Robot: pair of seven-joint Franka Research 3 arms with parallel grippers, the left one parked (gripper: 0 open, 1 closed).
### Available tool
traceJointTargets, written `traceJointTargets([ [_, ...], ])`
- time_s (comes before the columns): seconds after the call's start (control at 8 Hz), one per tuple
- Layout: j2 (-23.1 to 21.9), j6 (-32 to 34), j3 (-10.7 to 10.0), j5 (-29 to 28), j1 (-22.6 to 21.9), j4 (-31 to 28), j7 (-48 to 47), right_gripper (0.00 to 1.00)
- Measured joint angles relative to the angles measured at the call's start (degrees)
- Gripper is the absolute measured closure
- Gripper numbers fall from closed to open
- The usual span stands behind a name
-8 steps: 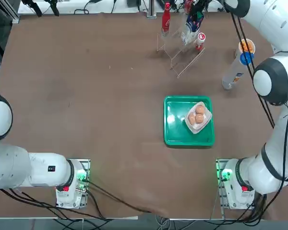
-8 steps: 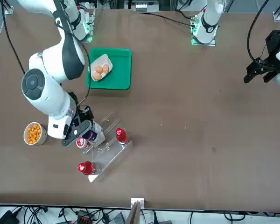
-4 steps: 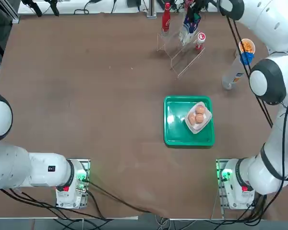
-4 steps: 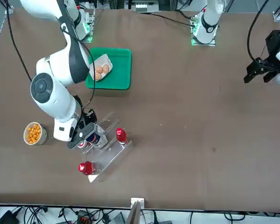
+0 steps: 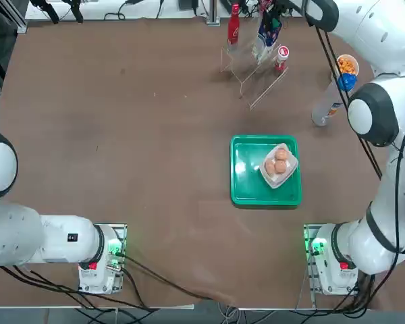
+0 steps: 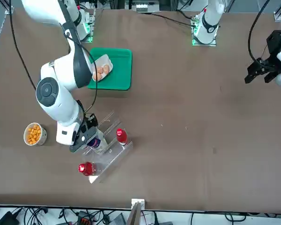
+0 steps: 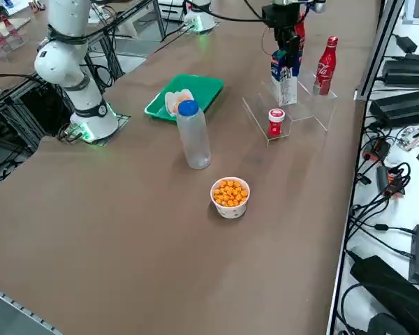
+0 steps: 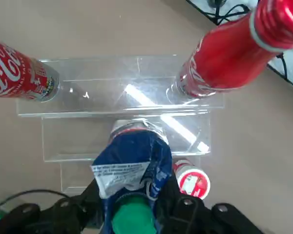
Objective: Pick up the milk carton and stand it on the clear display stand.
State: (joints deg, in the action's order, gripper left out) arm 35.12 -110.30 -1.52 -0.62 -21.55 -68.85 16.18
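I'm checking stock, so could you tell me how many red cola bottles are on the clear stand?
2 red cola bottles: one and the other at opposite ends of the stand's top step, beyond the carton held by the right gripper. None seems hidden.

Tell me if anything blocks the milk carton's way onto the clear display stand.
Nothing visible does. The right gripper holds the milk carton upright over the clear display stand's middle step; two red bottles on the upper step and a small red-capped bottle stand clear.
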Motion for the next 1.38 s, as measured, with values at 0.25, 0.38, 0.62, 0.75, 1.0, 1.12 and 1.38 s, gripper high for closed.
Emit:
traceJointTargets([
  [0.25, 0.34, -1.63, 0.01, 0.09, -0.7, 0.0, -0.13, 0.32],
  [0.38, 0.43, -2.05, 0.01, 0.18, -1.15, 0.0, -0.31, 0.19],
  [0.62, 0.44, -2.74, -0.02, 0.34, -1.36, 0.36, -0.42, 0.0],
  [0.75, 0.43, -2.88, -0.09, 0.36, -1.35, 0.96, -0.46, 0.0],
  [1.0, 0.41, -2.92, -0.34, 0.37, -1.33, 2.63, -0.5, 0.0],
  [1.12, 0.4, -2.92, -0.56, 0.37, -1.31, 3.31, -0.51, 0.0],
  [1.38, 0.36, -2.84, -1.09, 0.37, -1.17, 4.42, -0.58, 0.0],
])
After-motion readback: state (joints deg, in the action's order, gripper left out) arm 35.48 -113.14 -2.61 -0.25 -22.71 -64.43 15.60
